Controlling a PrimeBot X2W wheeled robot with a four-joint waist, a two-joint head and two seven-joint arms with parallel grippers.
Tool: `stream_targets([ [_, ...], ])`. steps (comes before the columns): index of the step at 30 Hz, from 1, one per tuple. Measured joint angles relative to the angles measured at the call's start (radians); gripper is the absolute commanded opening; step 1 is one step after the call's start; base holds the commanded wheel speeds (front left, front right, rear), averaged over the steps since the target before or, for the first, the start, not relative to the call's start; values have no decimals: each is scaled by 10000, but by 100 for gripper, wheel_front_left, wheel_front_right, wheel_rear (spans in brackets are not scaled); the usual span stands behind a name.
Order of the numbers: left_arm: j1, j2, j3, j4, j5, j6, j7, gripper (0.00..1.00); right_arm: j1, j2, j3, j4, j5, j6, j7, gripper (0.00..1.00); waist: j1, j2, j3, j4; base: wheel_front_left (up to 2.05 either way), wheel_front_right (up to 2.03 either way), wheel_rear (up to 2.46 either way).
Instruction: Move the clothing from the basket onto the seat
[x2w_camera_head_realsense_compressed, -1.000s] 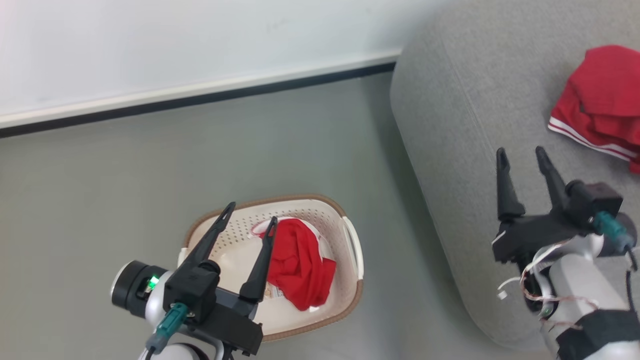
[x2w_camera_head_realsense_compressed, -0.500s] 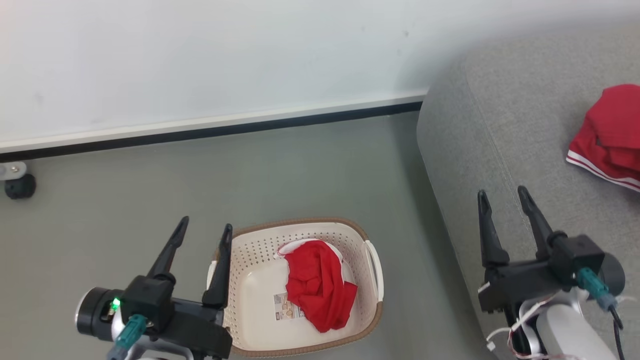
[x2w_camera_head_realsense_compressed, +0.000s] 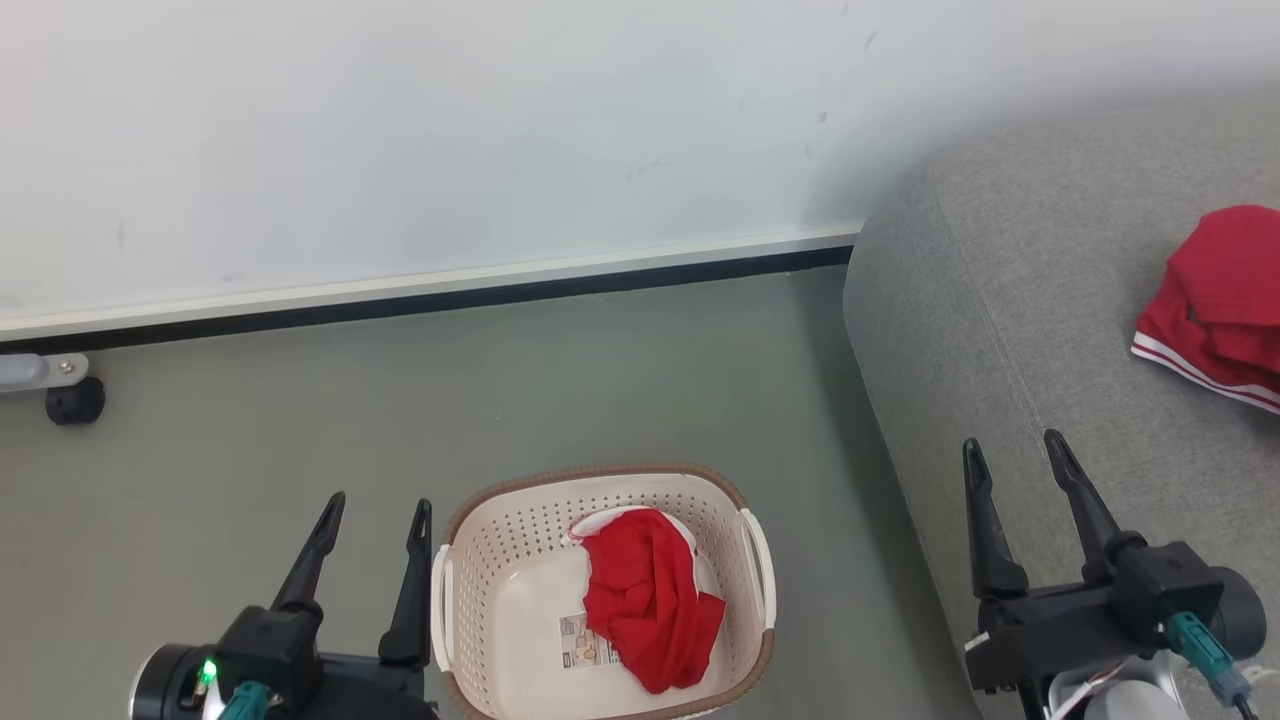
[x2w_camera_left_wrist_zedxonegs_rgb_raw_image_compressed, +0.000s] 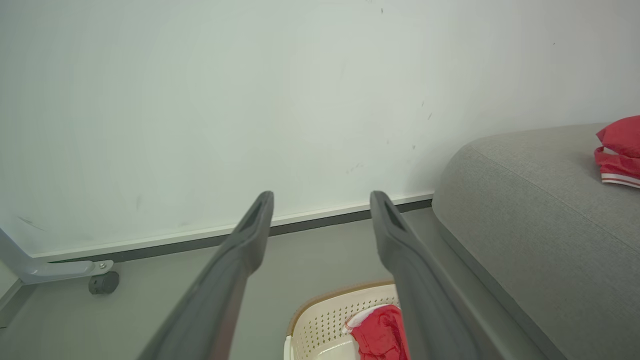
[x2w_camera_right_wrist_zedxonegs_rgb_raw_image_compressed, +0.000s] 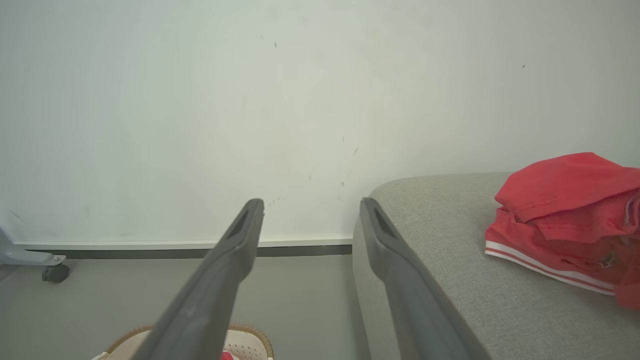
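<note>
A cream perforated basket (x2w_camera_head_realsense_compressed: 500, 540) with a brown rim stands on the floor at the bottom centre. Bunched red clothing (x2w_camera_head_realsense_compressed: 648, 595) lies in its right half, beside a barcode label. Another red garment with white stripes (x2w_camera_head_realsense_compressed: 1215, 305) rests on the grey seat (x2w_camera_head_realsense_compressed: 1010, 330) at the right. My left gripper (x2w_camera_head_realsense_compressed: 377, 505) is open and empty, just left of the basket. Over the seat's near edge my right gripper (x2w_camera_head_realsense_compressed: 1012, 448) is open and empty too. The left wrist view shows the basket (x2w_camera_left_wrist_zedxonegs_rgb_raw_image_compressed: 320, 322) with red clothing (x2w_camera_left_wrist_zedxonegs_rgb_raw_image_compressed: 382, 335) below its fingers. The right wrist view shows the striped garment (x2w_camera_right_wrist_zedxonegs_rgb_raw_image_compressed: 565, 220) on the seat (x2w_camera_right_wrist_zedxonegs_rgb_raw_image_compressed: 450, 250).
A white wall with a dark baseboard (x2w_camera_head_realsense_compressed: 450, 300) runs across the back. A grey bracket with a black caster wheel (x2w_camera_head_realsense_compressed: 72, 400) stands at the far left by the wall. Grey floor (x2w_camera_head_realsense_compressed: 600, 380) stretches between wall, basket and seat.
The camera has tilted up and back, so the whole picture slid down. Both grippers drew back toward the bottom edge; the left one left the basket's opening and now stands beside it.
</note>
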Motion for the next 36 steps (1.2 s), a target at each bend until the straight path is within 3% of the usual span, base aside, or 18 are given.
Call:
stream_targets([
  [36,394,-343,391,-253,182,79,115,100,790,-38,-447,-1651,-362,-98,1124,100,1,1,-16,169,0,0,0],
])
